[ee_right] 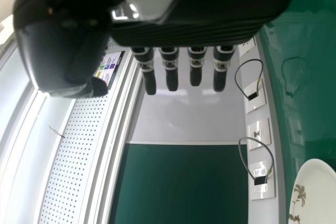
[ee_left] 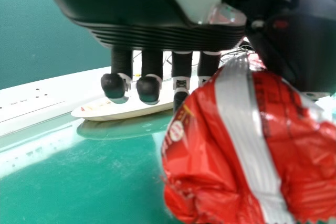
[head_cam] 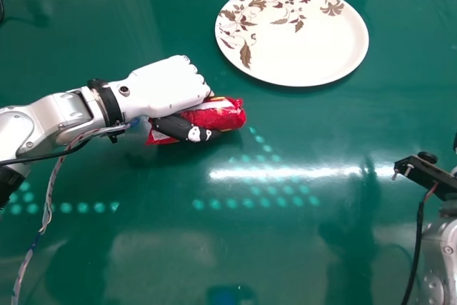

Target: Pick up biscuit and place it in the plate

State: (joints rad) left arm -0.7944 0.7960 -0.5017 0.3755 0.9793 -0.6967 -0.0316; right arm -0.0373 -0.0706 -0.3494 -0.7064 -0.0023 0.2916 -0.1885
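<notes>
The left hand was grasping the red biscuit packet, its thumb lying along the packet's near side and its fingers bent downward in the left wrist view. The white back of the hand faced up, covering part of the wrapper, and the packet's rounded end stuck out past the hand toward the robot's right. A silvery band crossed the red wrapper. Whether the packet touched the desk could not be told.

The left arm came in from the left side of the head view, with a loose bundle of wires hanging from near the wrist toward the robot.

Beyond the packet and to its right, well apart from it, the white plate lay flat on the green desk. Brown leaves and flowers decorated the plate's far and left parts. The packet was outside its rim.

The right hand hung in the right wrist view with its fingers extended and holding nothing, while its arm stood at the right edge of the head view. Near the plate in the right wrist view ran a pale strip with sockets and looped grey cables.
</notes>
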